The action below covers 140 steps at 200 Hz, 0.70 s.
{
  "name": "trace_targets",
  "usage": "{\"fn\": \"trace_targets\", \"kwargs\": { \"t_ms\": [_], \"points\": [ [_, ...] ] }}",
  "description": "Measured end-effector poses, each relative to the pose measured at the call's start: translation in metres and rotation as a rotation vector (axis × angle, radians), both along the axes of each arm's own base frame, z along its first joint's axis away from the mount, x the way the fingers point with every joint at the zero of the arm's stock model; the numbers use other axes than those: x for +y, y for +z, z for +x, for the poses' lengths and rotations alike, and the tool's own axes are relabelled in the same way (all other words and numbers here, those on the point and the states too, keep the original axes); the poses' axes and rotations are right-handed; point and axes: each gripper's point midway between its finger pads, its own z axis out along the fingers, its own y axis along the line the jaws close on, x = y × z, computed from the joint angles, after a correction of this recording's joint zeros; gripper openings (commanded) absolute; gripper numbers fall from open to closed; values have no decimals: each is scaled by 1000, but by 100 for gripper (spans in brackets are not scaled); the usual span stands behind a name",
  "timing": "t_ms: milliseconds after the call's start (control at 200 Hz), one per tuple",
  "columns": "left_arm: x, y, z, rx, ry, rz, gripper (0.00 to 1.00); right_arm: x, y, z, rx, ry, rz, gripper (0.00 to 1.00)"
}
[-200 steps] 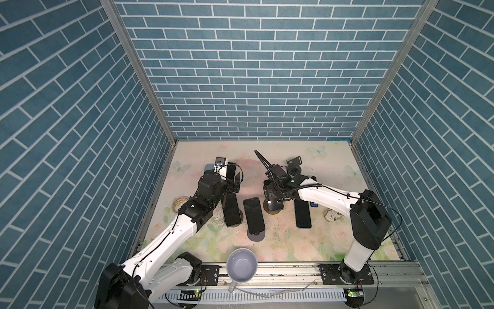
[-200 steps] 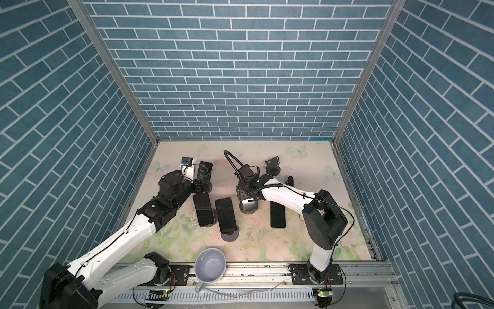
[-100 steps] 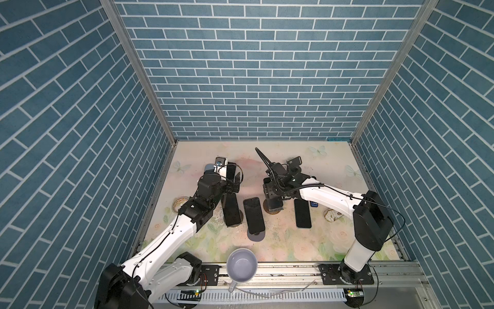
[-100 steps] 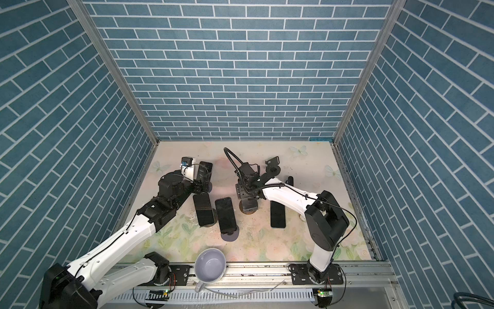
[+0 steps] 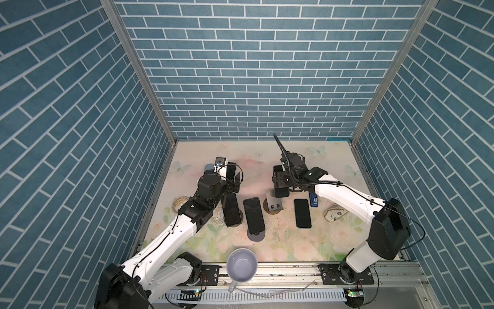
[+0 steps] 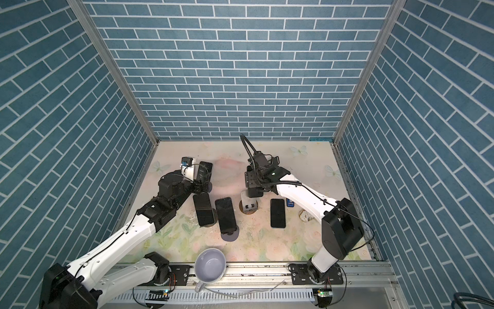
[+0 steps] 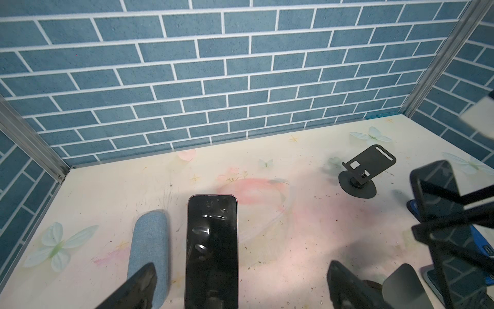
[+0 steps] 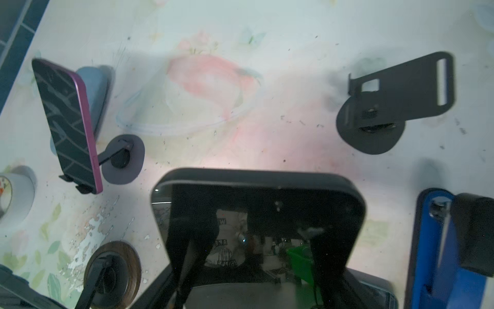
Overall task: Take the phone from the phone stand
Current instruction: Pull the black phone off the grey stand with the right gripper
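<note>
We list: black phone (image 8: 256, 203), clasped by its sides in the right jaws, just over the grey stand (image 5: 271, 199). Left jaws spread wide; purple phone (image 7: 211, 251) on its stand just ahead, untouched.

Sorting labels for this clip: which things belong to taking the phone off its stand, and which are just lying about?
In the job: right gripper, black phone in it, grey stand beneath, open left gripper, purple-edged phone.
Lying about: mug, tape roll, blue device, empty black stand.
</note>
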Motion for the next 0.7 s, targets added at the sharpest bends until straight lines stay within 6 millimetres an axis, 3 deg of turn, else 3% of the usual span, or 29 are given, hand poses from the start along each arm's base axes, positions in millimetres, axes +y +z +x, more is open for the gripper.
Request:
{"fn": "trace_targets", "kwargs": {
  "t_ms": [130,215,700],
  "points": [
    [0,0,0,1,0,0,100,-22,13,12,-29,-59,15,58],
    [0,-1,0,3,0,1,100,-33,11,18,-27,-87,10,58],
    [0,-5,2,11,7,8,100,-74,-56,44,119,-191,-60,58]
  ]
}}
